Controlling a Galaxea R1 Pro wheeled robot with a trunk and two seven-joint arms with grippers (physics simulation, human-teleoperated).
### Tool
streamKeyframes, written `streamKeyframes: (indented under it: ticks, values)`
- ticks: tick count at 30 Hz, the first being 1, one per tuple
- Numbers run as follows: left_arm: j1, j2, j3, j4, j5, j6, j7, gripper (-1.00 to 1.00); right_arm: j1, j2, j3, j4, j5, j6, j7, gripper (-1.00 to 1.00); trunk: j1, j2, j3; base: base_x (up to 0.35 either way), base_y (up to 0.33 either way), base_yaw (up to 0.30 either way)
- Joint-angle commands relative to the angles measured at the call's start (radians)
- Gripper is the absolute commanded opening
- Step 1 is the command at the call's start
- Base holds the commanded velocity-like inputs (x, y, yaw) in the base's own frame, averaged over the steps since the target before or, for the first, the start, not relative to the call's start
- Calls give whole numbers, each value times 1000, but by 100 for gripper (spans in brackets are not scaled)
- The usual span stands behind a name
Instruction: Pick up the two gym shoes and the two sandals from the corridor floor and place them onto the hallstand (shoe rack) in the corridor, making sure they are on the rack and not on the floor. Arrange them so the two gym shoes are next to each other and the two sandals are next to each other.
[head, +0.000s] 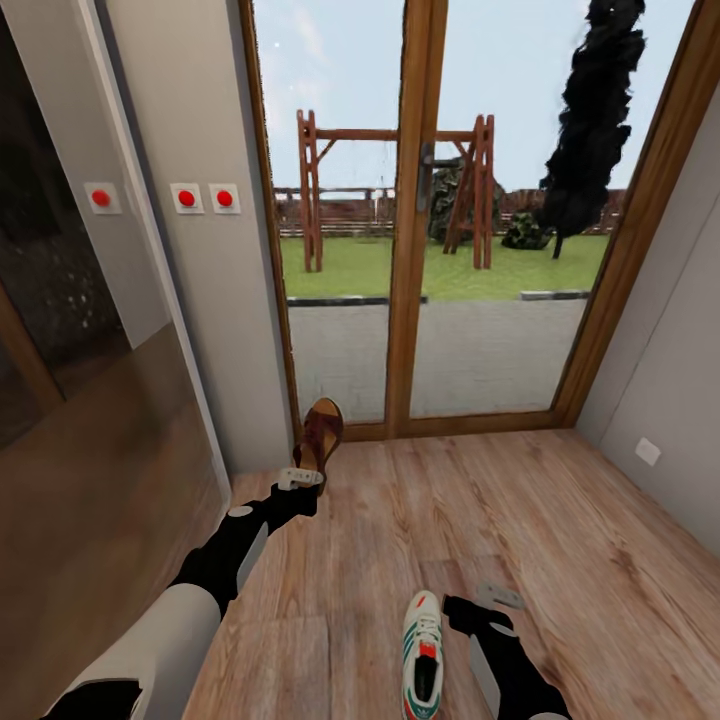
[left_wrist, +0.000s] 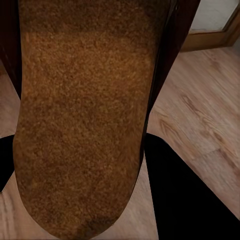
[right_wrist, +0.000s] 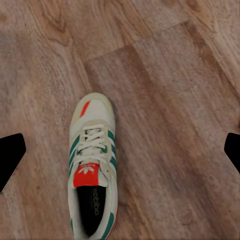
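Nearest the robot, one gym shoe (head: 423, 655) lies flat on the corridor floor (head: 560, 540), toe pointing away toward the door, just beside the right gripper (head: 480, 600), which hangs over bare planks with nothing between its jaws. The right wrist view looks straight down on that shoe (right_wrist: 93, 170): laces, green stripes, red tongue patch, and the dark fingertips (right_wrist: 10, 152) standing wide apart at either edge, the shoe off to one side of the gap between them. Farther out, the left gripper (head: 300, 478) holds a sandal (head: 321, 432) raised on end near the wall corner; its jaws are clamped on the sandal, and the left wrist view is taken up by the tan footbed (left_wrist: 82, 125) close against the camera, a detail the head view cannot give. Beyond stands the glazed wooden door (head: 410, 220) with a lawn outside. The step in hand looks like collecting footwear: one sandal is lifted, the gym shoe waits. The next move likely calls for centring the right jaws over the shoe and lowering, then turning to find the hallstand.
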Motion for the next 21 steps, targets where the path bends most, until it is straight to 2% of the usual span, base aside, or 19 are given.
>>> streamKeyframes:
  ticks: [1, 21]
  values:
    - [0, -1, 8, -2, -13, 5, -9, -100, 0, 1, -5, -2, 10, 7, 1, 100, 0, 0, -1, 114, 117, 0]
    - [0, -1, 8, -2, -13, 4, -9, -100, 0, 1, -5, -3, 10, 7, 1, 100, 0, 0, -1, 43, 39, 0]
